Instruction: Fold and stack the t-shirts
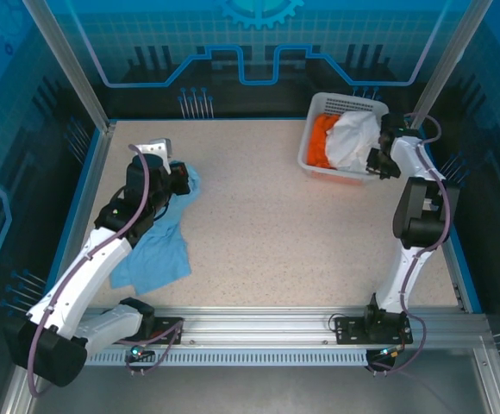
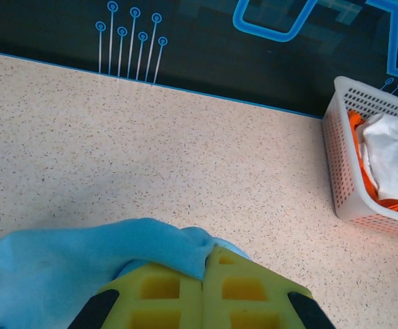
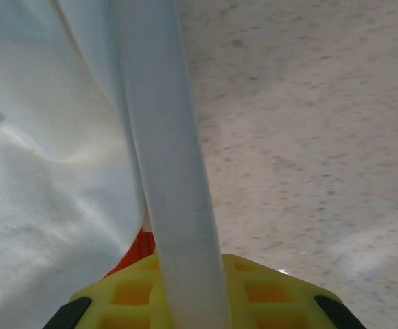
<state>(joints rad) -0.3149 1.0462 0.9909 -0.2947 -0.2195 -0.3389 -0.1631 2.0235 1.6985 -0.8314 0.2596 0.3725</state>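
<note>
L arm: we see the left gripper point(image 1: 179, 177) near the left edge of the speckled beige tabletop point(image 1: 267, 224), toward the far side. Its yellow fingers point(image 2: 175, 301) are pressed together. A fold of the light blue cloth t-shirt point(image 1: 159, 254) is pinched betw. them. In the wrist view the blue shirt point(image 2: 62, 267) bunches up out of the seam where the two pads meet. So: closed, gripping the blue shirt.

Blue shirt: crumpled, not folded. It runs from the L gripper toward the near left corner of the tabletop. Its lower part lies flat on the surface, and the L arm crosses over it in the top view.

The white plastic lattice basket point(image 1: 346, 101) stands at the far right corner of the tabletop, well apart from the blue shirt. Inside are an orange cloth t-shirt point(image 1: 321, 142) on its left side and a white cloth t-shirt point(image 1: 353, 138) heaped on its right, rising above the rim.

R arm: the right gripper point(image 1: 376, 161) sits at the basket's near right corner. In the wrist view the basket's white rim point(image 3: 165, 137) passes straight betw. the yellow fingers point(image 3: 295, 288). The white shirt point(image 3: 41, 171) lies to one side of the rim, w/ a bit of the orange shirt point(image 3: 132, 255) below it. The fingers sit close on both sides of the rim. They clamp it, not the cloth.
</note>
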